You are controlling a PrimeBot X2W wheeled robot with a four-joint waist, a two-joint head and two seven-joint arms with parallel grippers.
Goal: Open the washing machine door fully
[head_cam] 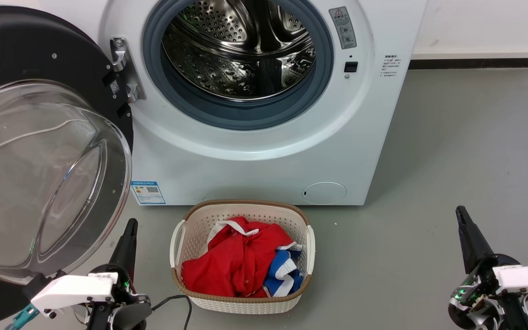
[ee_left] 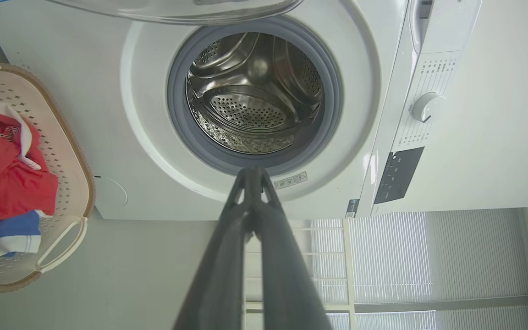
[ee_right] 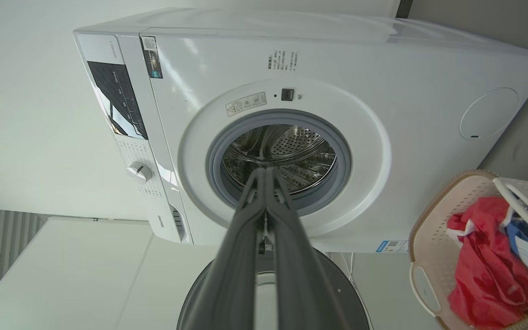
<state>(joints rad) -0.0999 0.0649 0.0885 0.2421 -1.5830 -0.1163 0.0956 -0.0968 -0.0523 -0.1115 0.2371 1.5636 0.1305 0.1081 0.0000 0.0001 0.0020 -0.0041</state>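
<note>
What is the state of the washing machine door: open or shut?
Open. The washing machine door is swung wide to the left on its hinge, leaving the drum and grey rubber ring fully exposed.

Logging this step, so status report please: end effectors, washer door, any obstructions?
Left end effector shut, empty. Right end effector shut, empty. Washing machine door swung wide left, drum exposed. Laundry basket sits apart from door, nothing blocking.
</note>
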